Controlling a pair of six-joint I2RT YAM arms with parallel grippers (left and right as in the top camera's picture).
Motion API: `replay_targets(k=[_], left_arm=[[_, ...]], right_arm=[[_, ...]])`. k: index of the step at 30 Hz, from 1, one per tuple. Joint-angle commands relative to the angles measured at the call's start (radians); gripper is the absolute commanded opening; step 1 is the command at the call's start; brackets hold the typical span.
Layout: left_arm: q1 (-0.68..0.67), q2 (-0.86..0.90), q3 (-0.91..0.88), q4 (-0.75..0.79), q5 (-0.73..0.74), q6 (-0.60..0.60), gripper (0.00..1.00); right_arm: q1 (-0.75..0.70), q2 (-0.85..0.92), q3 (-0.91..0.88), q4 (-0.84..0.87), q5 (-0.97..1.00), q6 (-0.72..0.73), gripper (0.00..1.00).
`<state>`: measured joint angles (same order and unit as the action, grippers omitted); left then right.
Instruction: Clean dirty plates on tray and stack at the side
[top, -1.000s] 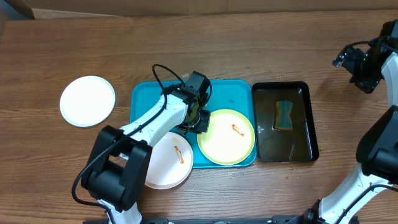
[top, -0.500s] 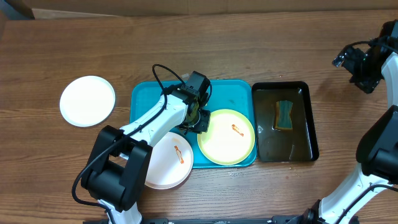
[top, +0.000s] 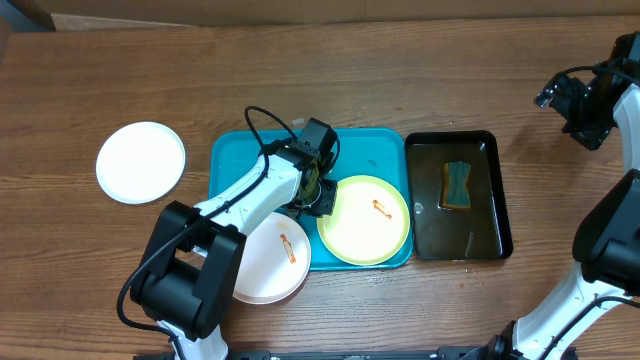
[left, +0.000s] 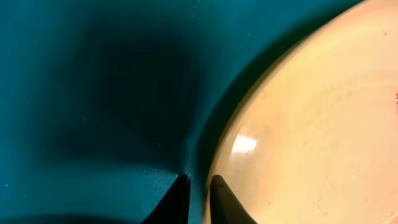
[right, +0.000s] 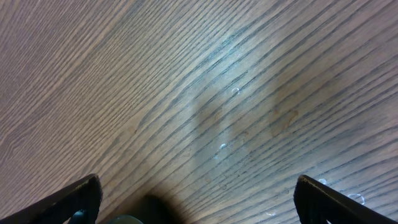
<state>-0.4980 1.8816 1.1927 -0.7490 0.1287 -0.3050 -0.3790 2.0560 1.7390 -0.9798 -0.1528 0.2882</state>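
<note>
Brown wood grain runs right across the table (top: 400, 70). The tray (top: 370, 145) is turquoise, a deeper teal in the left wrist view. On it sits a pale yellow plate (top: 355, 235), green round the rim, with an orange-red smear (top: 379, 207). At the tray's front left corner there's a white plate (top: 270, 275), orange streak there too. Toward the table's left edge, a plain white plate (top: 141, 162). Then the black tray (top: 505, 215), its sponge (top: 457, 185) yellowish with a bluish-green side. The left arm (top: 250, 195) is white and black.
</note>
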Motion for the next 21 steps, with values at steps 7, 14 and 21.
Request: replay_targets(k=[7,14,21], left_arm=[[0.007,0.011,0.010,0.055,-0.117,-0.010,0.04],[0.040,0.011,0.077,0.099,-0.315,0.099,0.04],[0.044,0.011,0.089,0.199,-0.371,0.137,0.47]], right_arm=[[0.002,-0.034,0.014,0.006,-0.002,0.004,1.00],[0.002,-0.034,0.014,0.006,-0.002,0.004,1.00],[0.002,-0.034,0.014,0.006,-0.002,0.004,1.00]])
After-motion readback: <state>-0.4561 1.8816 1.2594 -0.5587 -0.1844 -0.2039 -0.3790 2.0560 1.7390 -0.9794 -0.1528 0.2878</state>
